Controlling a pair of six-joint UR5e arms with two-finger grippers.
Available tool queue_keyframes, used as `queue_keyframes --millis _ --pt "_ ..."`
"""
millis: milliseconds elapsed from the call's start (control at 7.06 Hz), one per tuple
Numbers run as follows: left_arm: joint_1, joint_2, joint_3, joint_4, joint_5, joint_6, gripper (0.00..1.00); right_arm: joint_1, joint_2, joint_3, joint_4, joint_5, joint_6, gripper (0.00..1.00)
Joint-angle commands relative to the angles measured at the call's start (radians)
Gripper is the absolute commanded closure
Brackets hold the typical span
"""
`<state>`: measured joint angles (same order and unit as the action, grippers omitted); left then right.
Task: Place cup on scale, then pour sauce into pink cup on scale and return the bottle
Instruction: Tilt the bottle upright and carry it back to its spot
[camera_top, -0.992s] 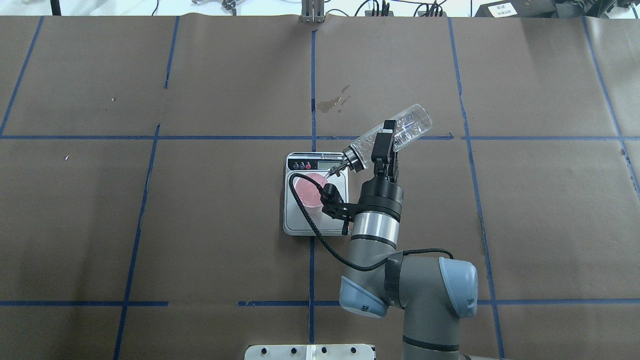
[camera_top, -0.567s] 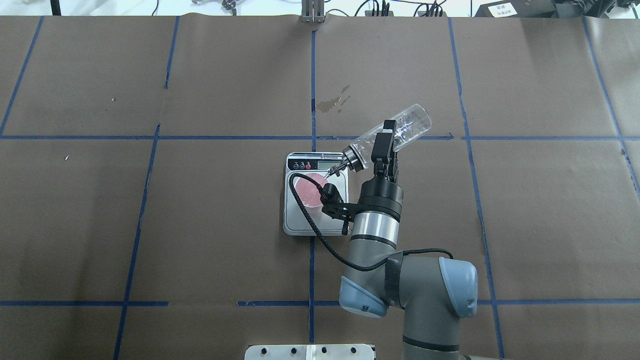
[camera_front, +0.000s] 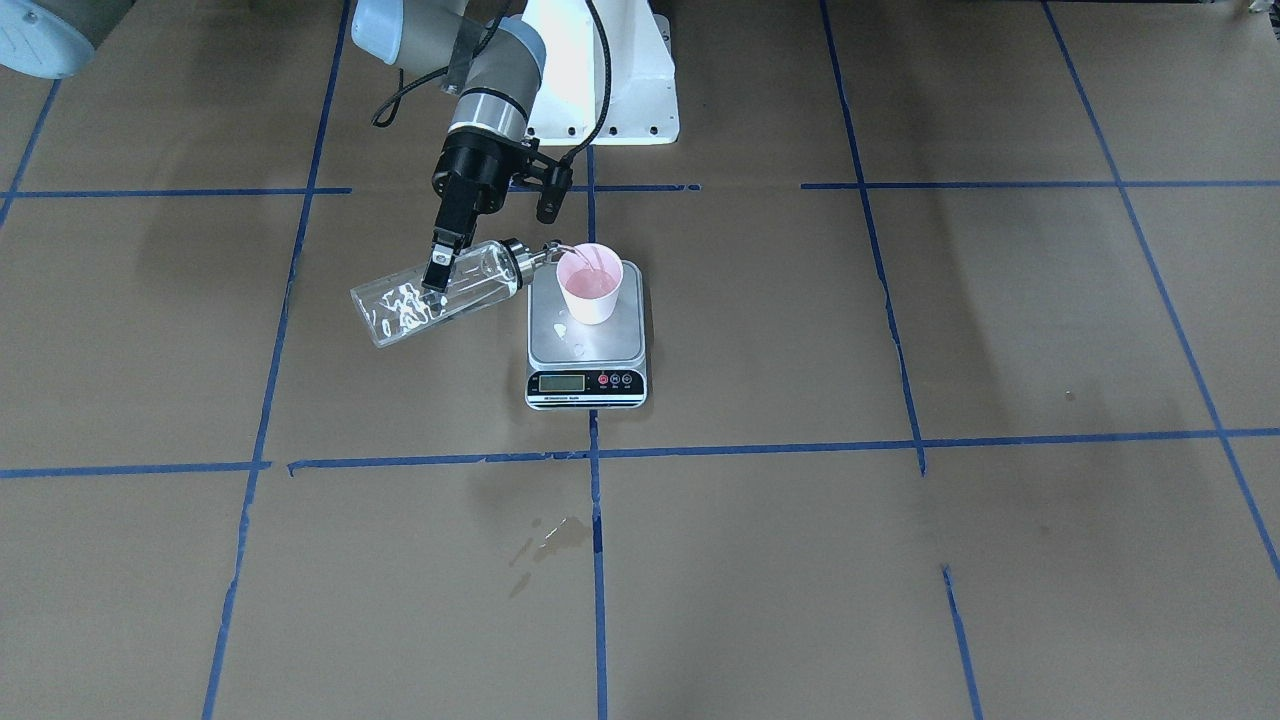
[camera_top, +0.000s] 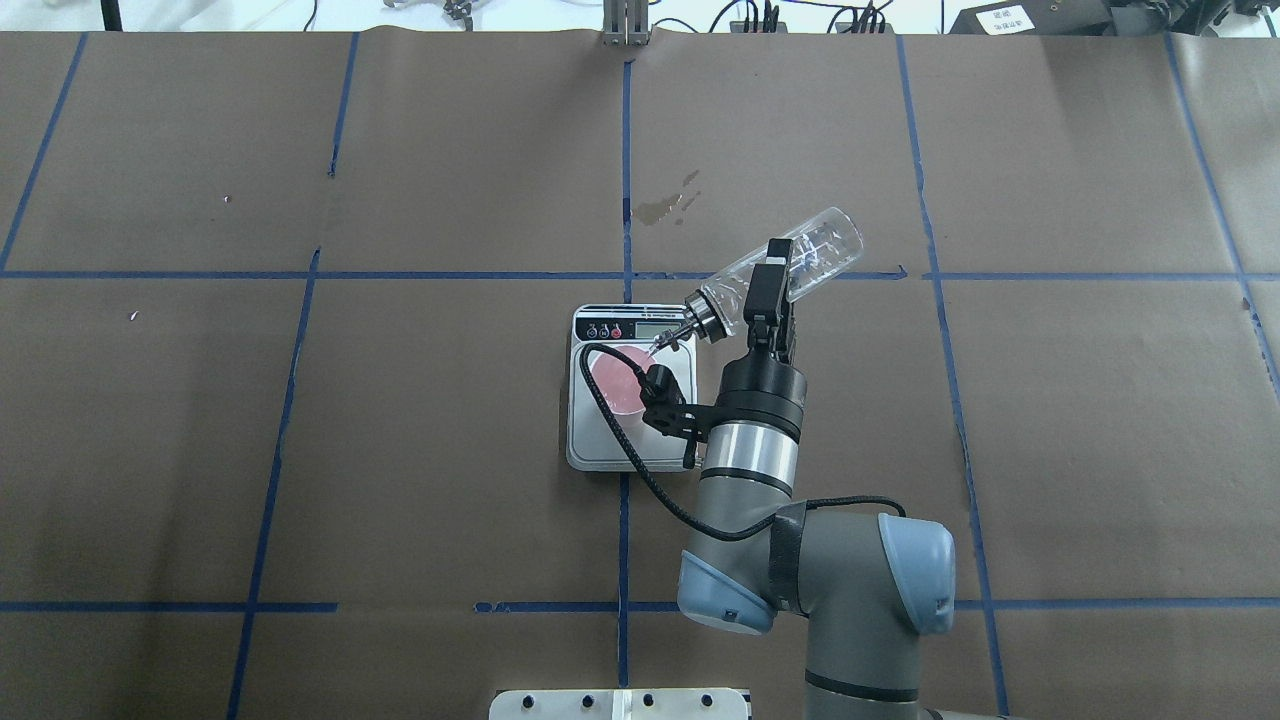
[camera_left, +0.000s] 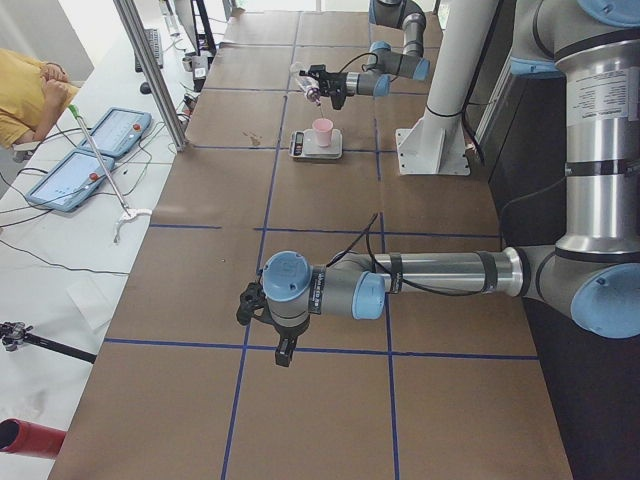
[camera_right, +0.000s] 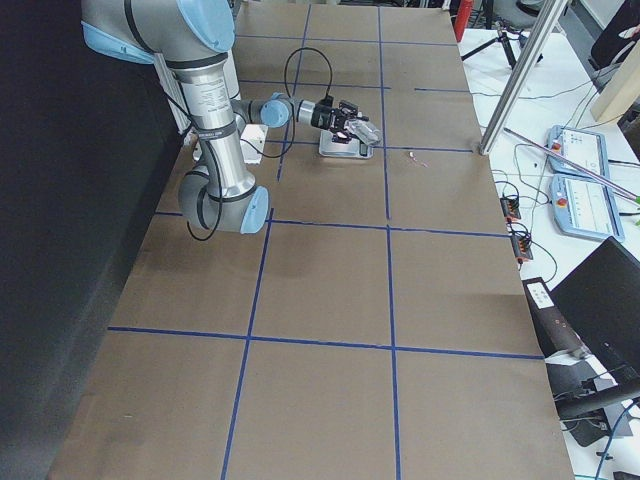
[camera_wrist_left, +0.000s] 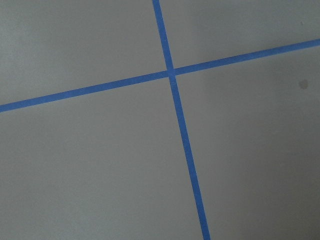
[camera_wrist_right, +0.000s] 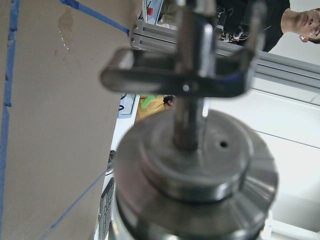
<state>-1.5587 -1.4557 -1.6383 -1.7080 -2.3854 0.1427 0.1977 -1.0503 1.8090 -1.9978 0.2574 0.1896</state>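
The pink cup (camera_front: 590, 285) stands upright on the steel platform of the scale (camera_front: 585, 350), near the middle of it. My right gripper (camera_front: 437, 268) is shut on the clear glass bottle (camera_front: 400, 305), which it holds tilted with the metal spout at the cup's rim. Clear sauce glints inside the bottle and a little lies in the cup. From overhead the bottle (camera_top: 830, 245) slants across the gripper (camera_top: 770, 272), its spout above the cup (camera_top: 612, 385) on the scale (camera_top: 600, 450). The right wrist view is filled by the spout (camera_wrist_right: 185, 85). My left gripper (camera_left: 255, 305) shows only from the side, so I cannot tell its state.
Small drops lie on the scale's platform (camera_front: 562, 328). A wet stain (camera_top: 668, 205) marks the brown paper beyond the scale. The left arm (camera_left: 430, 275) stretches low over the table's near end. A person (camera_left: 25, 95) sits beside pendants at the side bench.
The bottle's spout end has crept slightly toward the far side of the table. The right gripper's hold and the cup are unchanged.
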Motion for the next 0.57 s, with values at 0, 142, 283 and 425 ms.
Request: queue_keyframes --millis 0,142,283,425 --pt "-0.001 0.000 0.000 0.001 0.000 0.000 0.00 -0.007 -0.036 0.000 0.282 0.079 0.083 1.00" --pt "-0.001 0.000 0.000 -0.001 0.000 0.000 0.00 -0.010 -0.077 0.000 0.462 0.127 0.099 1.00" --pt "-0.001 0.002 0.000 -0.001 0.000 0.002 0.00 -0.011 -0.118 0.001 0.649 0.193 0.193 1.00" --pt "-0.001 0.002 -0.002 -0.001 0.000 0.002 0.00 -0.007 -0.146 0.007 0.730 0.259 0.276 1.00"
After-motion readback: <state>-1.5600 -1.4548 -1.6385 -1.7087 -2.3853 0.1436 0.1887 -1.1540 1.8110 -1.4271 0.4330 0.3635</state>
